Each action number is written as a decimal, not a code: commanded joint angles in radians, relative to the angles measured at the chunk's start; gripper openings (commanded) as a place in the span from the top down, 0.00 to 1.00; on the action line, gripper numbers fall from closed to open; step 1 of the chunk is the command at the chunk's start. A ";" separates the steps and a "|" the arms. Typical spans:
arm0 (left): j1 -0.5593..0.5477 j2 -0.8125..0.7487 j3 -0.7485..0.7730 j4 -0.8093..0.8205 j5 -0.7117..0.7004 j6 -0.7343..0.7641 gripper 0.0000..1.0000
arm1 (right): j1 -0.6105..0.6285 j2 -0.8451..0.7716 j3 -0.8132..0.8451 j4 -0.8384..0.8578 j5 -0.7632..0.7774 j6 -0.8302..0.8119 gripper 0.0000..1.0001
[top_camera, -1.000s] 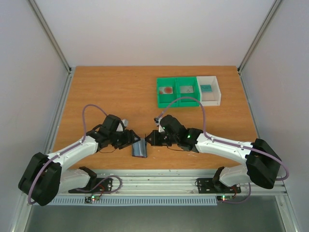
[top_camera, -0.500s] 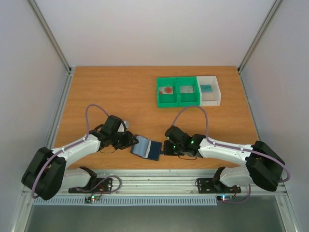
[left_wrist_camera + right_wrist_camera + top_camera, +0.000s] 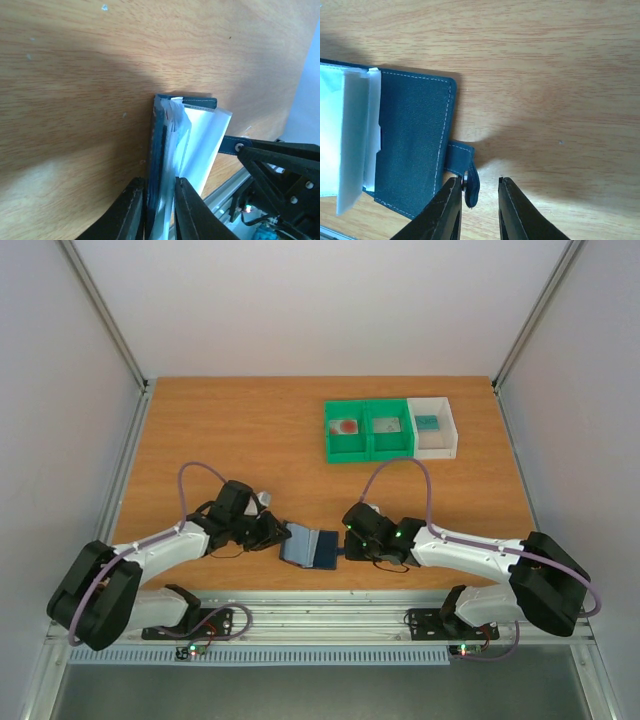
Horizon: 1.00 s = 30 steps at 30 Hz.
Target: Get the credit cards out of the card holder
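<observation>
The dark navy card holder [image 3: 308, 546] lies spread open on the table between my two grippers, its pale inner panels facing up. My left gripper [image 3: 275, 536] is shut on its left edge, and the left wrist view shows the navy cover [image 3: 159, 145] and clear sleeves pinched between the fingers [image 3: 131, 210]. A thin red card edge [image 3: 165, 114] shows inside. My right gripper [image 3: 479, 180] stands open around the little side tab [image 3: 471, 187], which touches only the left finger. A red card [image 3: 347, 426] lies in a green bin.
Two green bins [image 3: 366, 443] and a white bin [image 3: 437, 450] stand in a row at the back right, each with a small flat card inside. The table's metal front rail [image 3: 330, 615] runs just in front of the card holder.
The card holder went from folded and upright between the grippers to spread flat. My left jaws closed on its left edge. My right jaws opened off the tab.
</observation>
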 commanded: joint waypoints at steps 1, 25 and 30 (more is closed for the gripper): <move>-0.002 0.020 -0.013 0.122 0.058 -0.056 0.84 | -0.004 -0.032 0.025 -0.035 0.034 0.003 0.76; -0.018 -0.056 0.011 0.041 0.029 -0.051 0.80 | -0.003 0.087 0.096 0.228 -0.283 0.088 0.51; -0.019 -0.050 -0.009 0.095 0.058 -0.062 0.80 | -0.003 0.148 0.090 0.256 -0.303 0.085 0.55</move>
